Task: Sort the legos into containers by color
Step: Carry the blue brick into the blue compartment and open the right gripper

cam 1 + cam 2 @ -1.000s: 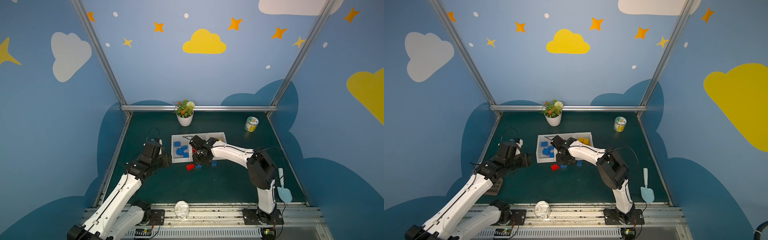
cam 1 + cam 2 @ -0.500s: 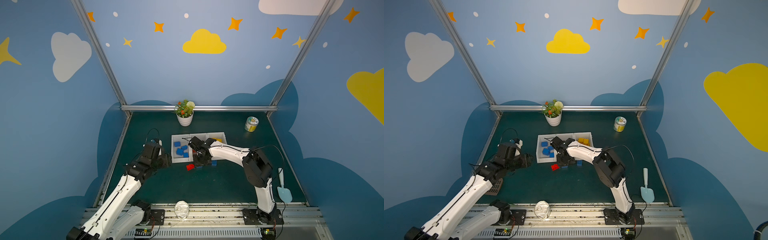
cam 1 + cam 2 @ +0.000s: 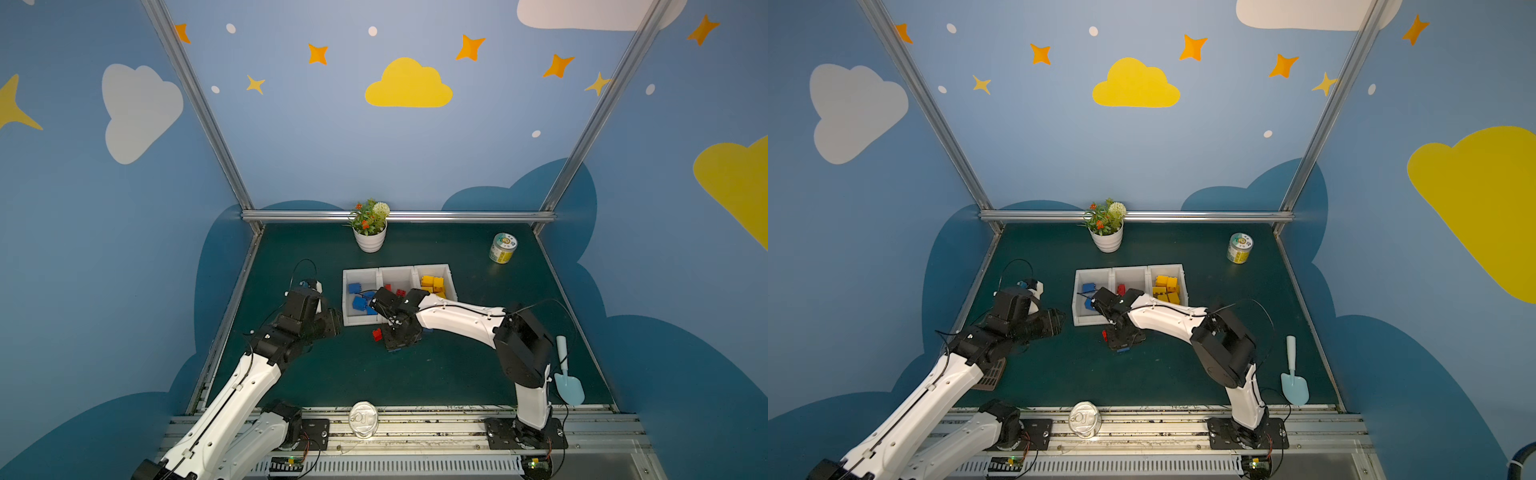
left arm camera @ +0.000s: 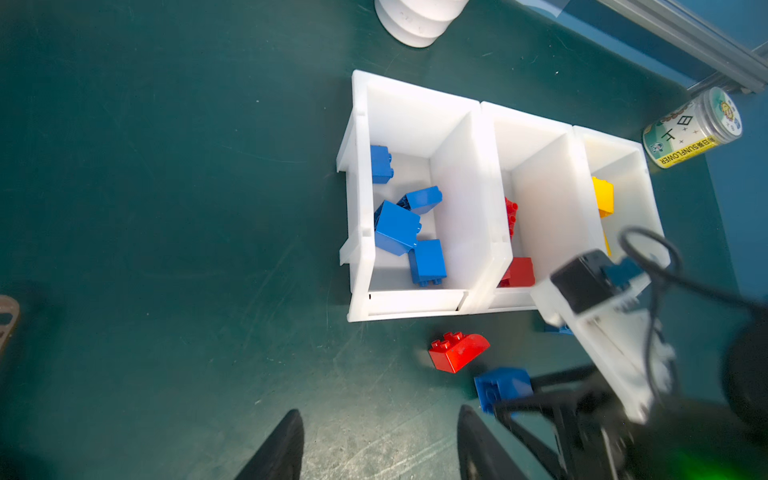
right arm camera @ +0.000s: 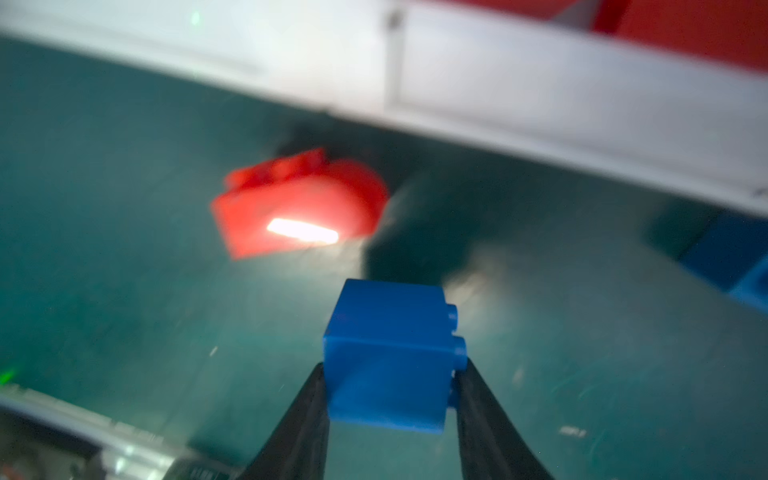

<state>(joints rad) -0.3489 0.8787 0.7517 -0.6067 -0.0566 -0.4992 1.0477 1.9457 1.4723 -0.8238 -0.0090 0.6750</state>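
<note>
My right gripper (image 5: 392, 368) is shut on a blue lego (image 5: 390, 357) just over the green mat, in front of the containers (image 3: 359, 320). In both top views this gripper (image 3: 399, 336) (image 3: 1123, 338) points down and hides most of the brick. A red lego (image 3: 377, 334) (image 5: 299, 203) lies just beside it on the mat. Another blue lego (image 3: 428, 331) lies by the bins' front wall. The left bin holds blue legos (image 4: 397, 226), the middle red (image 4: 519, 272), the right yellow (image 3: 432, 284). My left gripper (image 4: 379, 415) hovers open and empty left of the bins.
A white flower pot (image 3: 370, 239) stands at the back, a yellow-green can (image 3: 503, 248) at the back right. A light-blue trowel (image 3: 567, 382) lies by the right arm's base. A clear round lid (image 3: 363, 419) sits on the front rail, a brown grid piece (image 3: 992, 374) at the left edge.
My right gripper has closed onto the blue lego on the mat, and its elbow has swung a little. The left arm has stayed put.
</note>
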